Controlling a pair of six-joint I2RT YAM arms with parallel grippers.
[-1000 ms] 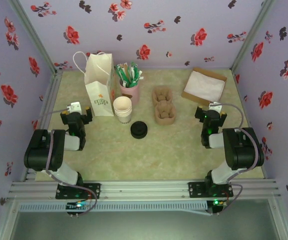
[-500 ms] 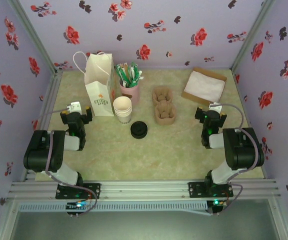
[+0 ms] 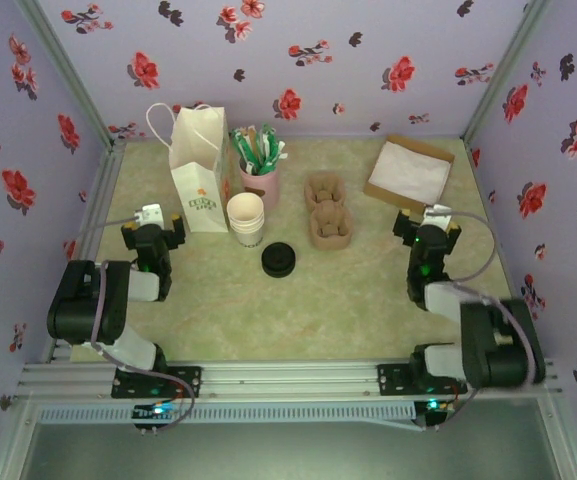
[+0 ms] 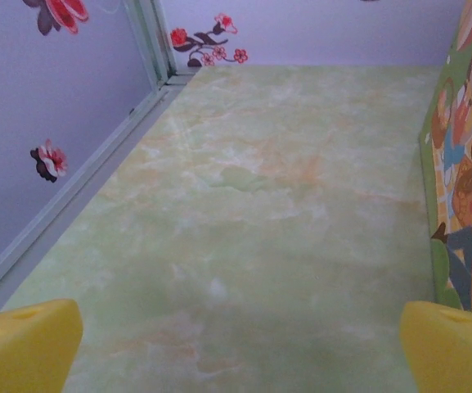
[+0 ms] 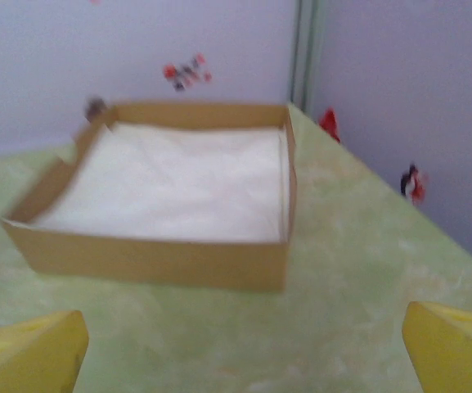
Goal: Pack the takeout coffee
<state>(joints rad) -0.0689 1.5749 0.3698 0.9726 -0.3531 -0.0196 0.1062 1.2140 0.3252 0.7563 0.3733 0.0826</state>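
Note:
The takeout coffee is out of view. A black lid lies flat on the table in front of a stack of cream cups. The brown pulp carrier sits to the right of the stack with its pockets bare. My left gripper is open beside the white paper bag, with nothing between its yellow fingertips. My right gripper is open and faces a cardboard tray of white napkins, a short way off it.
A pink cup of green sachets stands behind the cup stack. Flowered walls close in the table on the left, back and right, with metal rails along their base. Bare marbled table lies between the arms.
The right arm has swung: its elbow dropped towards the near right corner and its gripper shifted slightly right and back. The left arm and the objects are unmoved.

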